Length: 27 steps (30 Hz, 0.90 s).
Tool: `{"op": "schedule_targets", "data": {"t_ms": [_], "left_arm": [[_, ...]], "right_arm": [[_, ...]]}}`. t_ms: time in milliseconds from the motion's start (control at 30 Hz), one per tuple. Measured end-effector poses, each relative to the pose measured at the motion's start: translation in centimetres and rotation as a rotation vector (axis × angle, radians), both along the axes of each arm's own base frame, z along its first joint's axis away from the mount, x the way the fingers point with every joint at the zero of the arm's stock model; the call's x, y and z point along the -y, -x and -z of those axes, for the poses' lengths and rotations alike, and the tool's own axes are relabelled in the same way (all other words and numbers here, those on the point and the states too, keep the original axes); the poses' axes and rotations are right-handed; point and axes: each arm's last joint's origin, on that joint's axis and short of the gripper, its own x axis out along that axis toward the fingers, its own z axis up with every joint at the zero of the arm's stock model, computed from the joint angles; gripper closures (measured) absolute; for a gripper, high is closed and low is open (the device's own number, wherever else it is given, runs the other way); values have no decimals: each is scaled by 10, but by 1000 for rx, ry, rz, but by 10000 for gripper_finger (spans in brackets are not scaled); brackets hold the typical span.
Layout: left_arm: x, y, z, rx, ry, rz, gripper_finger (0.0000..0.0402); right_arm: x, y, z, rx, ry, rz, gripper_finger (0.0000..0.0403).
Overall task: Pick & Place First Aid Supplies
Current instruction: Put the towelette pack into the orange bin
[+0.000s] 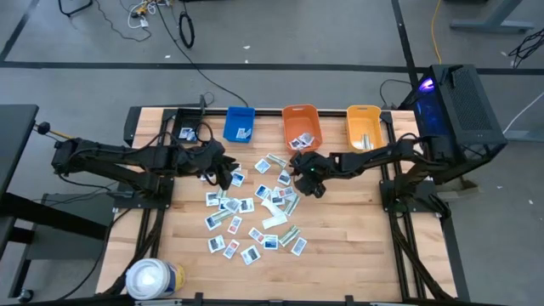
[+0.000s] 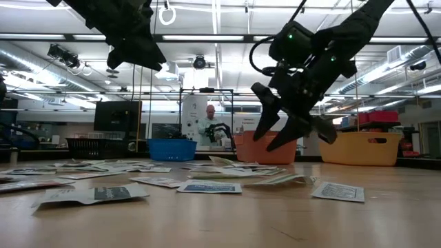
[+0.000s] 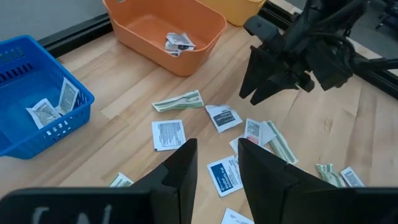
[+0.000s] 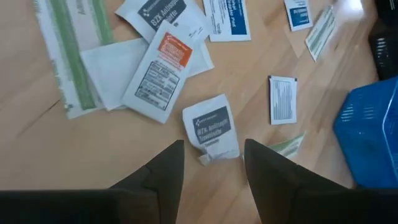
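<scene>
The right tool (image 1: 309, 180) hangs above the upper middle of the packet scatter, its two fingers apart and empty, and its wrist camera looks down between them at a small white packet (image 4: 211, 132) with a grey label lying flat on the wood just ahead of the fingertips. The left tool (image 1: 223, 174) hovers at the left edge of the scatter, fingers also parted with nothing between them. The first aid supplies (image 1: 251, 217) lie strewn across the middle of the surface (image 1: 357, 246), some overlapping, a few already in the blue bin (image 1: 240, 124) and the orange bin (image 1: 302, 126); the yellow bin (image 1: 364, 124) stands beside those. These packets look thin, light and limp, likely to slide on the smooth wood, so a pinch across a short edge or a raised corner seems the safest hold. The surface is pale wooden planking; a large white-lidded tub (image 1: 153, 279) sits at its near left corner. Beyond is a workshop with ceiling strip lights, and a person (image 2: 209, 122) seated far back.
</scene>
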Motion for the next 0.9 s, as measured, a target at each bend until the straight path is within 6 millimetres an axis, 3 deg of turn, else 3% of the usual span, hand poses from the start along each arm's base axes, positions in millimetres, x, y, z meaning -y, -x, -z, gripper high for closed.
{"op": "schedule_targets", "data": {"t_ms": [233,467,900], "left_arm": [[0,0,0,2,2,-1,282],[0,0,0,3,6,-4,282],[0,0,0,4,6,-4,282]], "right_arm": [[3,-4,15,-35,82,8,234],[4,-6,16,-29,140,-18,234],[9,-7,26,-51,119,-41,234]]}}
